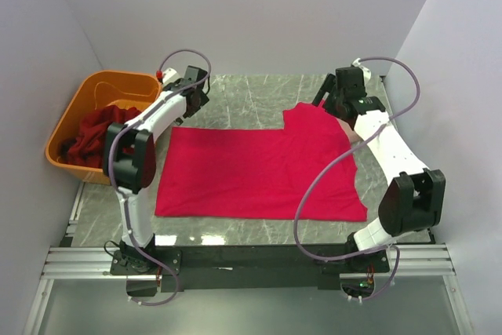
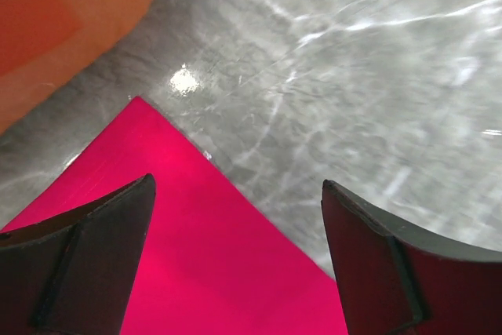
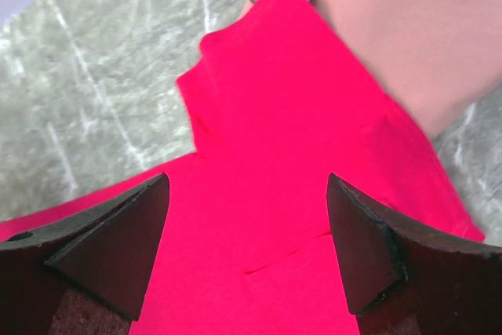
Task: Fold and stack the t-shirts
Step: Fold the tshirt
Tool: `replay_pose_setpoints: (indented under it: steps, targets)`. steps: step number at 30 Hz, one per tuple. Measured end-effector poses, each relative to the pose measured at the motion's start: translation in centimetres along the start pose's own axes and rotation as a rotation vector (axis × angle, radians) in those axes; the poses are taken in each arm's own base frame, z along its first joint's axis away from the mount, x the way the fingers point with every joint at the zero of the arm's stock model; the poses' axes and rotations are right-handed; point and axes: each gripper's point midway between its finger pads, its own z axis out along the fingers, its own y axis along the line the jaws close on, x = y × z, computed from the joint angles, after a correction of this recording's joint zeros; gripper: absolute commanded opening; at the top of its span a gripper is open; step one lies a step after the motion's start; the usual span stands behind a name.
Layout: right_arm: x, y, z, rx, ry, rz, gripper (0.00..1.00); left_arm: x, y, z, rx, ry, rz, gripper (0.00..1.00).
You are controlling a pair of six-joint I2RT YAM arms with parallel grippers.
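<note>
Top external: dark maroon t-shirts [image 1: 90, 137] in orange tub [image 1: 92, 92]; left claw [image 2: 237, 194], right claw [image 3: 247, 184] wide, empty above crimson t-shirt [image 1: 251, 172].

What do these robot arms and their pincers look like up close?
Both arms, left arm and right arm, have white tube-like links joined by round black joints. A thin greyish-purple cable loops loosely along each. The left gripper and right gripper each end in two dark, wedge-shaped fingers.

A robot test booth in a lab: plain white walls [image 1: 235, 5] stand beyond the left claw [image 1: 192, 98] and right claw [image 1: 328, 103], grey marble tabletop [image 1: 251, 96] beneath them, metal rails [image 1: 251, 260] in front.
</note>
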Motion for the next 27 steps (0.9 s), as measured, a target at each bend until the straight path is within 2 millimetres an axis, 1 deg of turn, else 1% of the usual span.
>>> replay_pose_setpoints:
  steps: [1,4,6,8,13,15,18,20,25,27]
  targets:
    - [0.0,-0.1,0.2,0.007,-0.001,-0.007,0.88,0.5,0.1,0.9,-0.015,0.013,0.012,0.91]
    - [0.3,-0.8,1.1,0.030,0.015,-0.017,0.87,2.2,0.6,2.5,-0.057,0.044,0.044,0.89]
    - [0.5,-1.2,1.6,0.043,0.023,-0.018,0.88,3.1,1.2,3.2,-0.083,0.063,0.063,0.89]
    - [0.5,-1.7,2.0,0.053,0.029,-0.017,0.88,3.8,1.4,3.8,-0.098,0.078,0.074,0.86]
    - [0.5,-2.2,2.3,0.065,0.033,-0.021,0.88,5.1,2.2,5.2,-0.141,0.106,0.090,0.83]
    - [0.4,-2.3,2.3,0.064,0.033,-0.022,0.88,5.6,2.7,5.6,-0.163,0.117,0.093,0.80]
    - [0.4,-2.4,2.4,0.067,0.032,-0.021,0.88,6.1,3.4,6.2,-0.189,0.129,0.086,0.70]
    - [0.5,-2.6,2.4,0.070,0.033,-0.021,0.88,6.3,3.9,6.5,-0.209,0.134,0.082,0.68]
    - [0.6,-2.9,2.6,0.075,0.039,-0.017,0.88,6.1,4.1,6.6,-0.224,0.131,0.064,0.58]
    - [0.6,-2.9,2.7,0.075,0.041,-0.018,0.88,6.2,4.3,6.6,-0.233,0.129,0.060,0.52]
